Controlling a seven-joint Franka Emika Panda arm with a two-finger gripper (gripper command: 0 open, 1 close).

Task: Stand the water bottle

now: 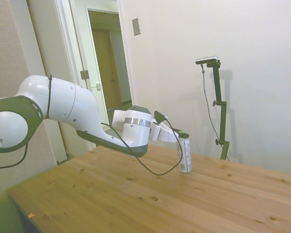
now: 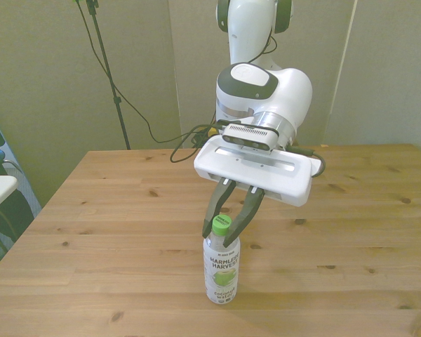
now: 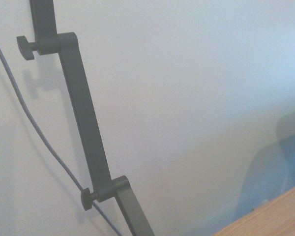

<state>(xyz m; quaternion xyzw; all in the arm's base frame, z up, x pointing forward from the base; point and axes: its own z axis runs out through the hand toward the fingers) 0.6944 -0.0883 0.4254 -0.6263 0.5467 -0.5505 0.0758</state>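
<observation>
We see the water bottle (image 2: 222, 270) upright near the table's (image 2: 91, 225) front edge, gripper (image 2: 222, 230) pinching its green cap (image 2: 222, 225).

We see the water bottle (image 2: 222, 265) upright on the desk (image 2: 91, 232), near its front edge. Our claw (image 2: 224, 232) sits behind and slightly above, fingers flanking the cap.

A: Arm (image 1: 63, 111) pose?
B: Reaches in low and near level in the side view, wrist (image 2: 256, 105) bent so the gripper (image 2: 224, 232) points forward and down.
A: Fingers?
B: Front view: both fingers (image 2: 214, 210) angled down, tips close together, a narrow gap left. Probably closed on something, side view too small to confirm.
</observation>
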